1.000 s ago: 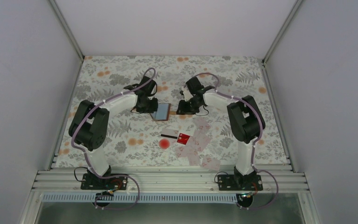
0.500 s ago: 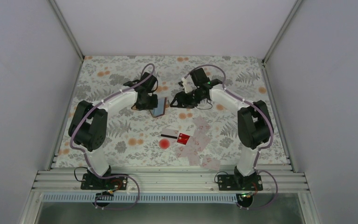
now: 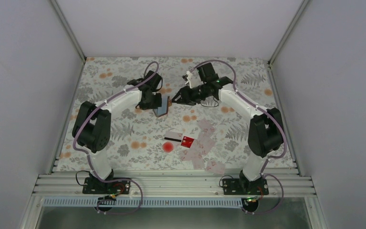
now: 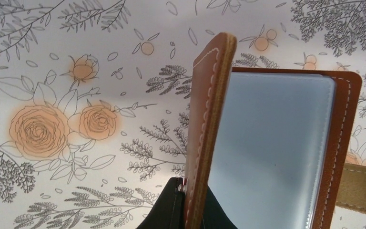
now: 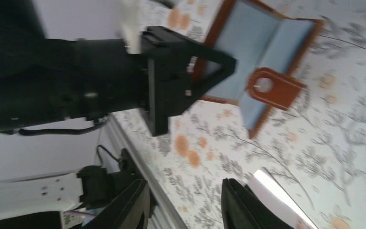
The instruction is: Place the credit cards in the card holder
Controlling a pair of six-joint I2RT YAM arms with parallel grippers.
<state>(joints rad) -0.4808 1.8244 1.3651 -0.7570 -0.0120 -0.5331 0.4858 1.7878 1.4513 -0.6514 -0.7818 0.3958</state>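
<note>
I grip the opened card holder in the left tool, right tool released, credit cards all on bench.

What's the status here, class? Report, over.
Left gripper shut on card holder, held open. Right gripper open, empty. Credit cards loose on table. Nothing blocking.

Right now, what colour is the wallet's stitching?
White, on the brown wallet; clearest in the left wrist view.
</note>
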